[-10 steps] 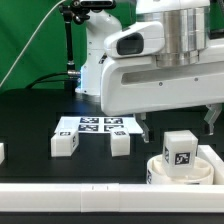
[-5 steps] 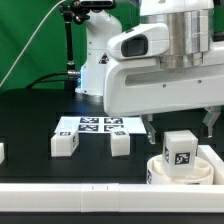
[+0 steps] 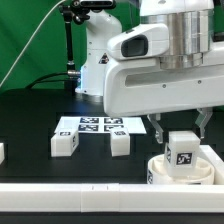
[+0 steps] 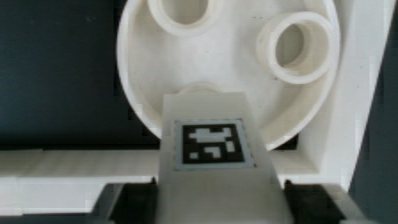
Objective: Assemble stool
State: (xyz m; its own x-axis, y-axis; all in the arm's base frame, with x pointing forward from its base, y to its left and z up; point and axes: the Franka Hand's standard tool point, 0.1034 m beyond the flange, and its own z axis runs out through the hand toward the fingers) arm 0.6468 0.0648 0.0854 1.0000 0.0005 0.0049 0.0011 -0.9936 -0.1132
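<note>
The stool's round white seat point(image 3: 160, 172) lies at the exterior view's front right, against the white rail. A tagged white leg point(image 3: 181, 148) stands upright on it. My gripper point(image 3: 180, 132) hangs straight over this leg, one finger on each side, shut on it. In the wrist view the seat point(image 4: 214, 60) shows two round holes, and the leg point(image 4: 214, 140) with its tag fills the gap of my gripper point(image 4: 221, 203). The dark fingers point(image 4: 135, 203) press against both of its sides. Two more legs point(image 3: 65, 144) point(image 3: 120, 144) stand loose on the black table.
The marker board point(image 3: 95, 125) lies flat behind the two loose legs. A long white border rail point(image 3: 70, 195) runs along the front edge. Another white piece point(image 3: 2, 152) peeks in at the exterior view's left edge. The robot's base point(image 3: 95, 60) stands at the back.
The fingers have drawn inward from wide open until they meet the sides of the leg on the seat. The arm, seat and loose legs have stayed put.
</note>
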